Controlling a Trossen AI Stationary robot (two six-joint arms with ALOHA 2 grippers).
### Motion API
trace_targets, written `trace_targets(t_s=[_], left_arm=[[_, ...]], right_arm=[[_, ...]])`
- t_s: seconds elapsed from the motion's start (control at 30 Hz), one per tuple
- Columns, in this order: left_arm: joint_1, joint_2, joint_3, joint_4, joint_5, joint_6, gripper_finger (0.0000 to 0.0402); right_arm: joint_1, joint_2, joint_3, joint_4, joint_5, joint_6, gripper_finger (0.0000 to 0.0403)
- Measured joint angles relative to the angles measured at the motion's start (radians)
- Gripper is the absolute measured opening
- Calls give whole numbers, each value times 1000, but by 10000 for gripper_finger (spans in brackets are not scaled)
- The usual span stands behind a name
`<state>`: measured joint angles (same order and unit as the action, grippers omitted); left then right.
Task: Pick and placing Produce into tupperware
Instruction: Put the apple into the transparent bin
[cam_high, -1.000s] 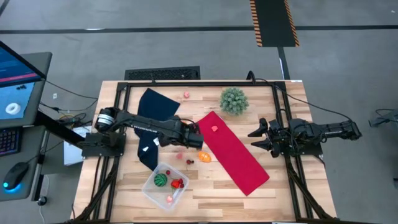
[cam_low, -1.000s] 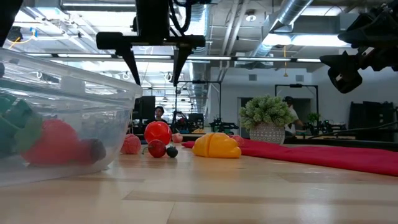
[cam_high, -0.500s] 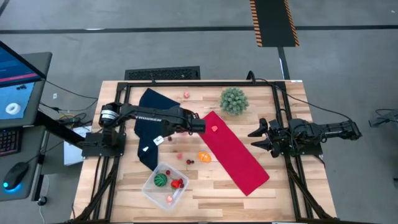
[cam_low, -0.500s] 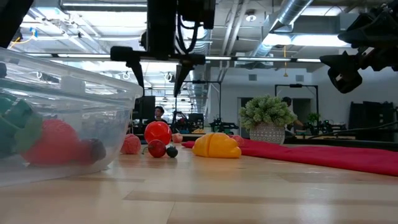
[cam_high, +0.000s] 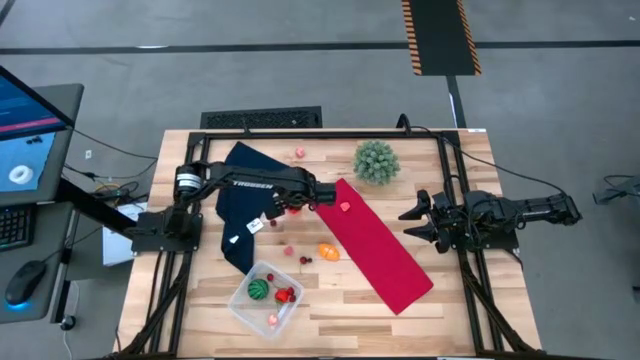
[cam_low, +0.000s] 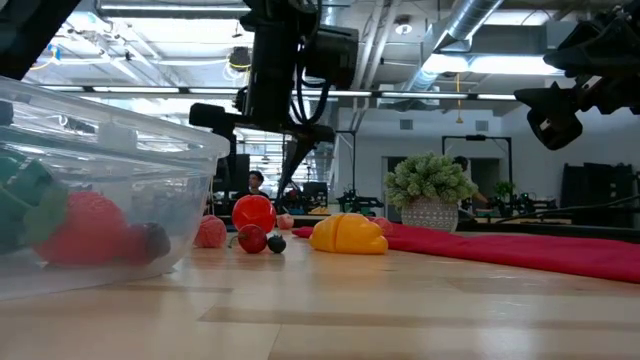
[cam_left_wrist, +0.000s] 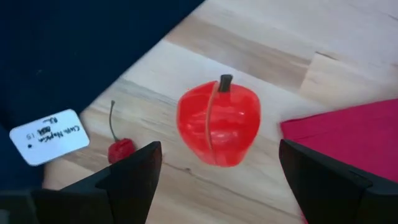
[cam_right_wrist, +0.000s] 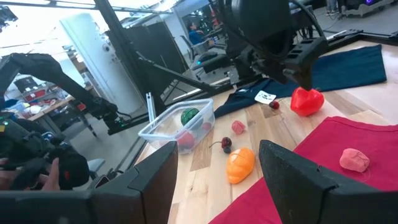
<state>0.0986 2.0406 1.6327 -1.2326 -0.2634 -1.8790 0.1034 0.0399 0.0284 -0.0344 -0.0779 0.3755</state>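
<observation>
The left tool (cam_high: 296, 203) hangs open right above a red apple (cam_left_wrist: 218, 120).

The apple sits on the wood table (cam_high: 450, 300), between the two spread fingers (cam_left_wrist: 134, 180) and not touching them. A small cherry (cam_left_wrist: 119, 149) lies just beside it, by the blue cloth (cam_high: 245, 170) with its white tag (cam_left_wrist: 46, 135). The red cloth (cam_high: 375, 245) starts on the apple's other side. An orange toy (cam_high: 328, 252) and dark berries (cam_high: 305, 260) lie a bit away from the tool. The clear box (cam_high: 264, 298) sits further off and already holds green and red toys. The right tool (cam_high: 412, 222) waits, open, well away at the table's side.
</observation>
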Motion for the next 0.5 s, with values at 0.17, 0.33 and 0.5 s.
trace_targets(t_s=[0.17,0.33,0.5], left_arm=[[9,12,0,19,8,14,316],[9,25,-2,19,16,6,316],[9,23,-1,9,16,-4,316]], right_arm=[[0,0,0,1,0,0,249],[0,0,0,1,0,0,249],[0,0,0,1,0,0,249]])
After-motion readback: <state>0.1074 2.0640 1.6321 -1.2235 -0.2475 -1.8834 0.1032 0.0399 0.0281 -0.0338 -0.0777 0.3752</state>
